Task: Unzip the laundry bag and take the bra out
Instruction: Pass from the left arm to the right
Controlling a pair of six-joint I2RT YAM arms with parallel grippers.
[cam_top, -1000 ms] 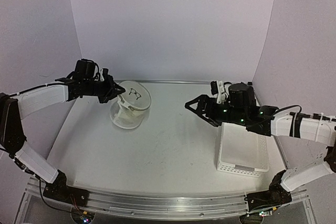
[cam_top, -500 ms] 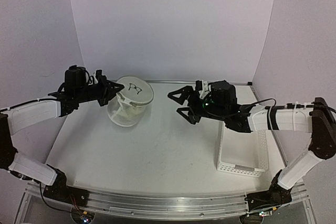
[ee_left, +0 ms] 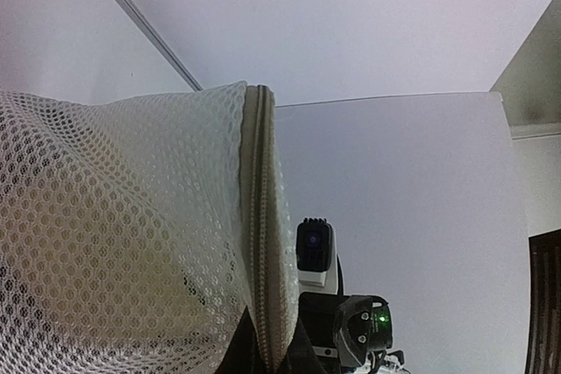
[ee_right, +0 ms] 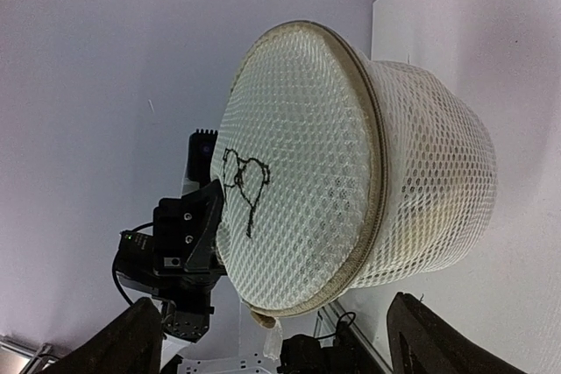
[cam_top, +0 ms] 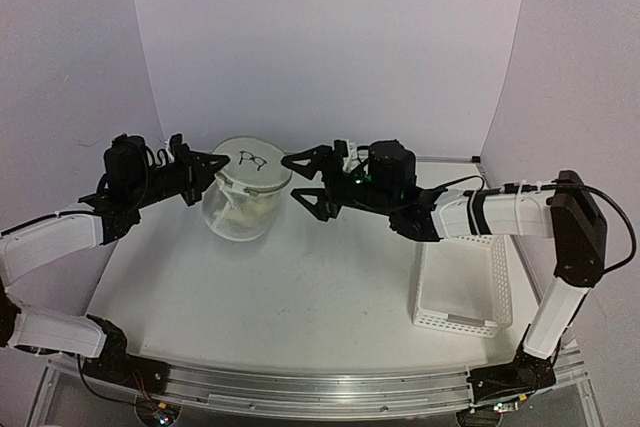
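Laundry bag point(cam_top: 245, 197): it hung from the left gripper over the left part of the table point(cam_top: 300, 297), its round face tipped toward the right arm. The zipper seam point(ee_left: 259, 243) was closed wherever it showed. The bra could not be told apart through the mesh.
Left gripper point(cam_top: 218, 177): it was pressed together on the left rim of the bag, with the seam running down between its fingers.
Right gripper point(cam_top: 290, 179): its jaws were spread wide, just beside the right side of the bag and not touching it.
Risk one: the pull looked very small, so the right jaws could close on mesh instead and only drag the bag.
Risk two: the left hold was on a thin rim; a strong pull along the zipper could probably tear the bag out of it.
Right wrist view only: it showed a small tab point(ee_right: 266, 326) at the rim, likely the zip pull.
Left wrist view only: it showed the zipper teeth from close.
Top view only: it showed the gap between the right gripper and the bag, and the white basket point(cam_top: 460, 287) well apart.
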